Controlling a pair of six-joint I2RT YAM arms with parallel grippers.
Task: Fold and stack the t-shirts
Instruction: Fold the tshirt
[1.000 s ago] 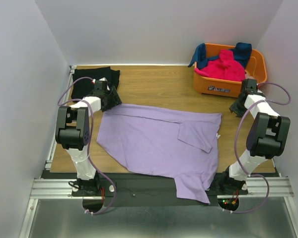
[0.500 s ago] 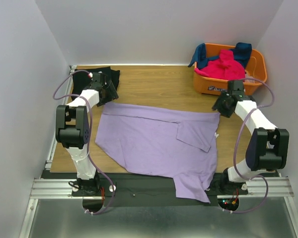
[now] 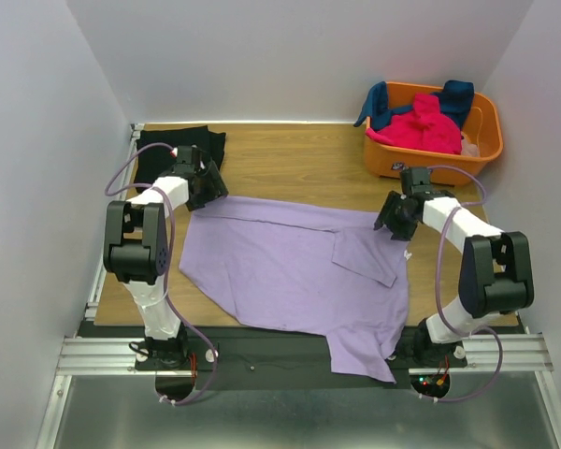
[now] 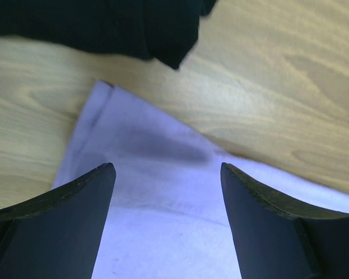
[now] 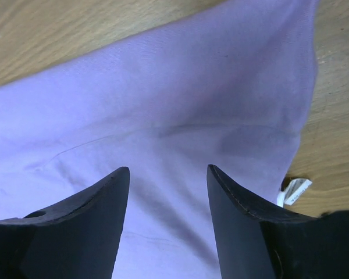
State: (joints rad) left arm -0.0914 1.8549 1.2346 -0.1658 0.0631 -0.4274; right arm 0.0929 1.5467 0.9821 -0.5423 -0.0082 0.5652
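Near-left of the orange basket (image 3: 393, 161), the lavender t-shirt (image 3: 290, 267) is lying flat, long axis running left-right. The basket is holding a hot-pink shirt (image 3: 421, 126) and a dark blue shirt (image 3: 453, 94). The left gripper (image 3: 210, 187) and right gripper (image 3: 388, 220) are hovering over the lavender t-shirt, fingers spread.

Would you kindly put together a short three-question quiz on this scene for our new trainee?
1. True or false: the left gripper and right gripper are both open over the lavender shirt.
2. Where is the black shirt? A folded on the lavender shirt; B at the far-left corner of the table; C under the lavender shirt.
3. Fill in: the hot-pink shirt lies in the orange ___.
Key: 1 true; 2 B; 3 basket.
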